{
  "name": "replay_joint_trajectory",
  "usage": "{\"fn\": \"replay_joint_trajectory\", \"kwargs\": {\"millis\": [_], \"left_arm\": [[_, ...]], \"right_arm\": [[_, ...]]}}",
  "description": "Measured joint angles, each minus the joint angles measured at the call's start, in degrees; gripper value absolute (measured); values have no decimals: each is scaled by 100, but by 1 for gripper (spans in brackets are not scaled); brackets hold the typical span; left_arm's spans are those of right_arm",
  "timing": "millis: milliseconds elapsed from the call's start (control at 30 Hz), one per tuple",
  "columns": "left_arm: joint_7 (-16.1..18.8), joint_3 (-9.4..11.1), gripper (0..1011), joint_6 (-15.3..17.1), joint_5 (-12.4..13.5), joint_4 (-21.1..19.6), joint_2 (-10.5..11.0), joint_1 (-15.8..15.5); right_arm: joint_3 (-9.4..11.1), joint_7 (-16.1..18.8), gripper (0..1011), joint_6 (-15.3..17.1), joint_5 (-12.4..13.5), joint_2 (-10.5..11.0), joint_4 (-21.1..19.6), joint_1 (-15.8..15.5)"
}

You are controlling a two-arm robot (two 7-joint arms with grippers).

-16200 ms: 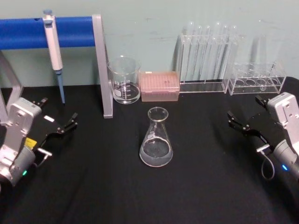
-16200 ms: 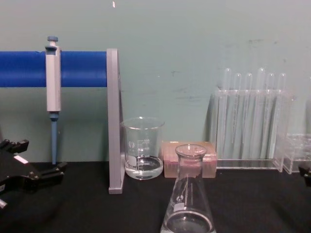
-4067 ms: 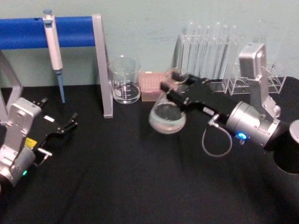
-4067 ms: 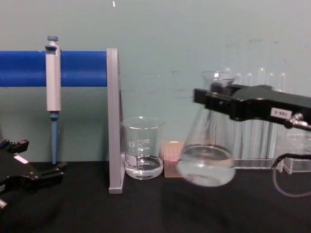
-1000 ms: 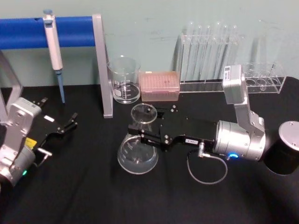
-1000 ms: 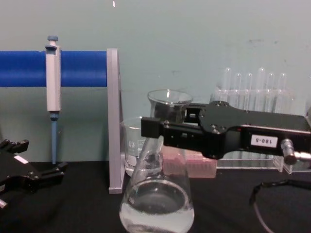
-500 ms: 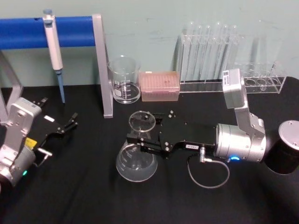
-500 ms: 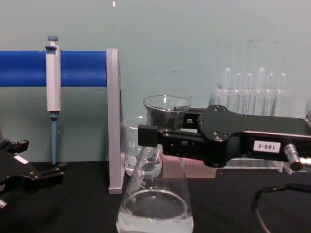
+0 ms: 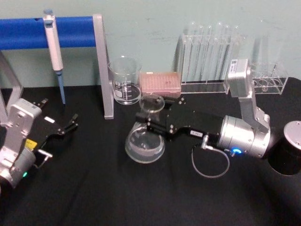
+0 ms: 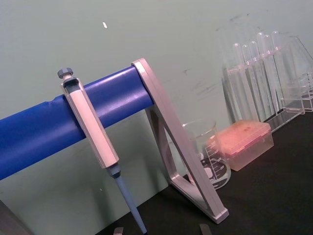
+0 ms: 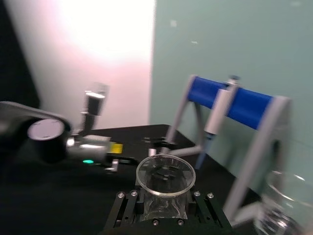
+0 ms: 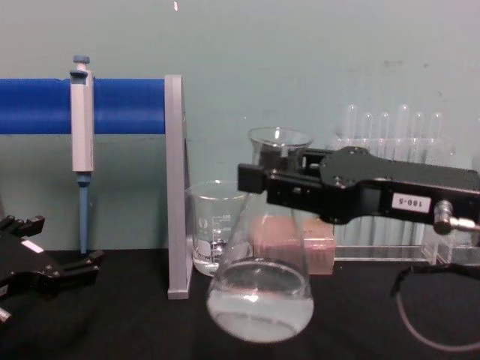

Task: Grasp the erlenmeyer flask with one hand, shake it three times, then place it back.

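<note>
The erlenmeyer flask [image 9: 145,145] is a clear cone with a little liquid in its wide base. It hangs slightly tilted above the black cloth, mid-table. My right gripper [image 9: 151,123] reaches in from the right and is shut on its neck, just under the flared rim [image 12: 279,139]. From the chest the flask [image 12: 259,300] is off the table, with the black gripper [image 12: 259,180] clamped across the neck. The right wrist view looks down on the flask's rim [image 11: 165,174]. My left gripper [image 9: 66,128] rests open at the left, apart from the flask.
A glass beaker [image 9: 125,80] and a pink tip box [image 9: 161,85] stand just behind the flask. Test tube racks [image 9: 207,56] line the back right. A pipette [image 9: 54,42] hangs on the blue-barred stand [image 9: 103,70] at the back left. A black cylinder [image 9: 289,150] sits at the right edge.
The right gripper has carried the flask up, to the right and farther from me, and the liquid has sloshed. The left arm has not moved.
</note>
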Motion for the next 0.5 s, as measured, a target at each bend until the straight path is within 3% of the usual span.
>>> {"fn": "replay_joint_trajectory", "kwargs": {"millis": [133, 233, 500], "left_arm": [[0, 0, 1001, 0, 0, 0, 0, 0], [0, 0, 1001, 0, 0, 0, 0, 0], [0, 0, 1001, 0, 0, 0, 0, 0]], "right_arm": [[110, -413, 450, 110, -46, -45, 0, -50], [280, -895, 450, 238, -117, -115, -13, -126], [687, -1735, 450, 404, -259, -277, -22, -293]]}}
